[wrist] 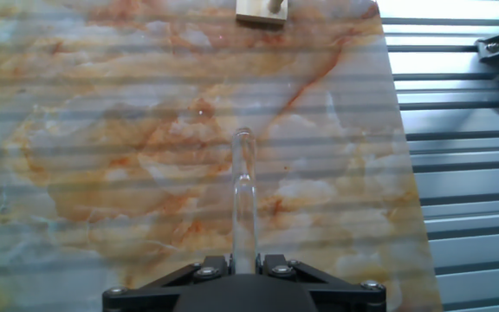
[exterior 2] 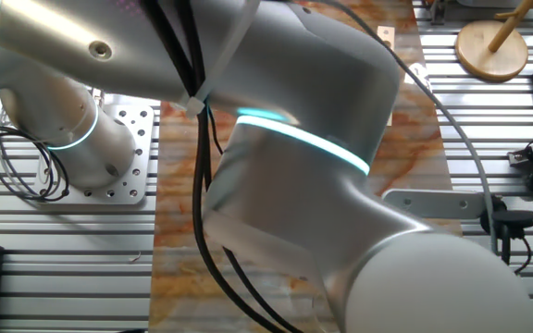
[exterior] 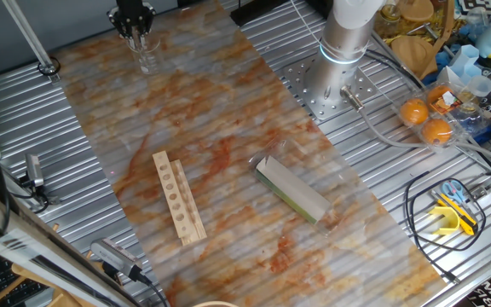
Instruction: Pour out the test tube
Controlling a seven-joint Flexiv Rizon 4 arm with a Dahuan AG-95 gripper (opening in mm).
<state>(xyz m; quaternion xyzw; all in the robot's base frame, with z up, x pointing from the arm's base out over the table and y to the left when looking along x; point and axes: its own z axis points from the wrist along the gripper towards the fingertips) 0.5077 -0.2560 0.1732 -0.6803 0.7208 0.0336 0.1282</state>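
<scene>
Test tube (wrist: 244,204), pinched near its mouth by the tool (wrist: 245,263), runs straight up from lower centre of the hand view, closed end over bare worktop (wrist: 102,130), wooden rack (exterior: 178,197) well apart.

A clear glass test tube (wrist: 244,204), slender and see-through, is clamped at its near end between the two fingers of the gripper (wrist: 245,263). In the hand view it extends straight away from the fingers over an orange-and-grey marbled mat, its far closed end showing as a small round tip. Whether it holds anything cannot be told. In one fixed view it appears only as a faint glassy shape (exterior: 147,55) below the dark gripper (exterior: 132,31).
</scene>
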